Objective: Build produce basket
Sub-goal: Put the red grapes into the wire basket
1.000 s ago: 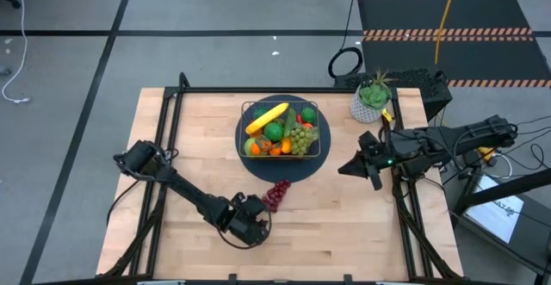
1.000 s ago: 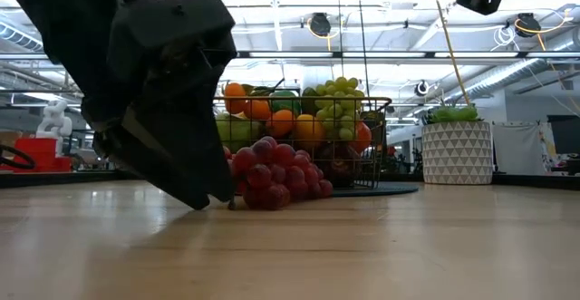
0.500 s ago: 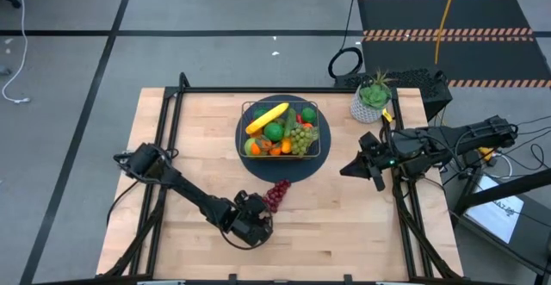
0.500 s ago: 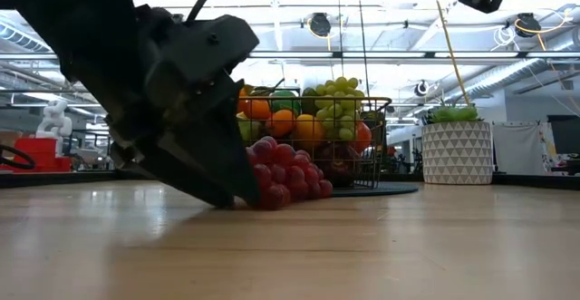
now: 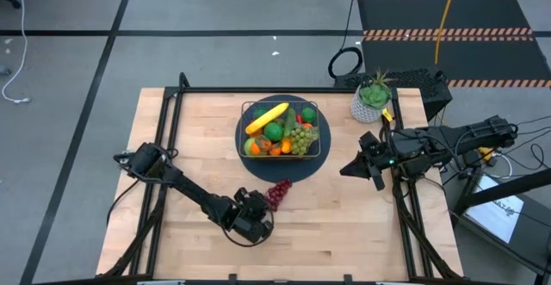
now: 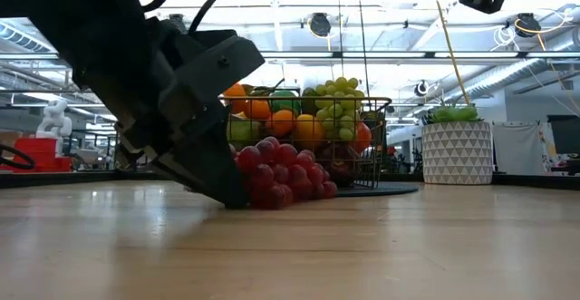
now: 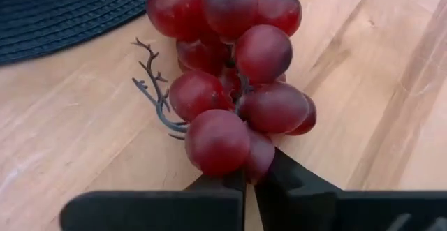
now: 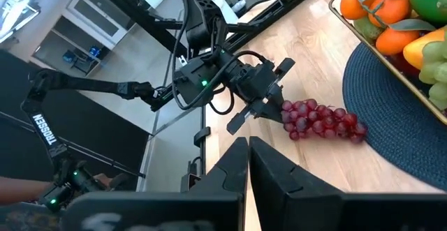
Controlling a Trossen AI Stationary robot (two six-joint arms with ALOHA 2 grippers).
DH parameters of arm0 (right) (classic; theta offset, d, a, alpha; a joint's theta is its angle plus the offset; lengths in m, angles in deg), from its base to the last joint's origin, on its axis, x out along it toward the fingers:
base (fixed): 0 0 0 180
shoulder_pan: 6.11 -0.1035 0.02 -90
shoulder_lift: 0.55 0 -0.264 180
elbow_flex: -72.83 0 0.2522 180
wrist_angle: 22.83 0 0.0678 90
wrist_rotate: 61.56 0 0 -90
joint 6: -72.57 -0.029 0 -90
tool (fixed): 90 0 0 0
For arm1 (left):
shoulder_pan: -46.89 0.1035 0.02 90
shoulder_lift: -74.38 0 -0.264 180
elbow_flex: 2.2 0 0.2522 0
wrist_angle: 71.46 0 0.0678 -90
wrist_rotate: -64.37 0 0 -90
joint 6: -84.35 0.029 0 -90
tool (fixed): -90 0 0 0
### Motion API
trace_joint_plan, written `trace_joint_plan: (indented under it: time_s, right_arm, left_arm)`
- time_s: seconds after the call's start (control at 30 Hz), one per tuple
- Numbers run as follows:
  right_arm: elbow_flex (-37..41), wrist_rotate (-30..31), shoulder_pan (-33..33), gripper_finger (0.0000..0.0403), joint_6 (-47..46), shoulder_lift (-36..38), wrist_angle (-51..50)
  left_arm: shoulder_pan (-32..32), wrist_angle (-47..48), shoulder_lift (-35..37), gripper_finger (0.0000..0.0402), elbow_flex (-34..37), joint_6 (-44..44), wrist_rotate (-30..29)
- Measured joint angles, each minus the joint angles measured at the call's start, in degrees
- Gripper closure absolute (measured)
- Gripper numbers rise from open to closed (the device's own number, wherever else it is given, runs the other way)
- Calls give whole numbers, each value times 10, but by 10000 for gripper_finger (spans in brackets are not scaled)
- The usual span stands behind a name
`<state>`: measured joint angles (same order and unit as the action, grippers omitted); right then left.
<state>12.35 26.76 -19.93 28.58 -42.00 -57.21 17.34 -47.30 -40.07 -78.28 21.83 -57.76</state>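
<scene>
Since a second ago, my left claw (image 5: 263,207) has slid in to the bunch of red grapes (image 5: 278,193) and pinched shut on its near end. I see the grapes lying on the wooden table (image 5: 344,225), their far tip touching the near edge of the round dark mat (image 5: 284,171). On that mat sits the wire basket (image 5: 315,106), piled with a banana (image 5: 267,118), green grapes (image 5: 300,136) and oranges. My right claw (image 5: 345,169) hangs closed and empty, right of the mat.
</scene>
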Motion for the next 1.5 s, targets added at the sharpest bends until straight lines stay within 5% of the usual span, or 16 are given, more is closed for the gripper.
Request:
trace_joint_plan:
  time_s: [0.5, 0.83, 1.03, 1.3, 1.5]
  right_arm:
    - [0, 112, -1, 394, -85, -4, 25]
    - [0, 170, -9, 394, -123, -53, 151]
    - [0, 212, -34, 394, -87, -98, 232]
    - [0, 226, -60, 402, -52, -140, 276]
    - [0, 225, -63, 402, 104, -139, 276]
  left_arm:
    - [28, 12, 176, 392, 1, 229, 1]
    - [48, 16, 316, 392, 1, 404, 35]
    - [63, 19, 388, 389, 1, 462, 96]
    - [84, 24, 472, 390, 1, 490, 102]
    - [126, 23, 515, 396, 0, 489, 102]
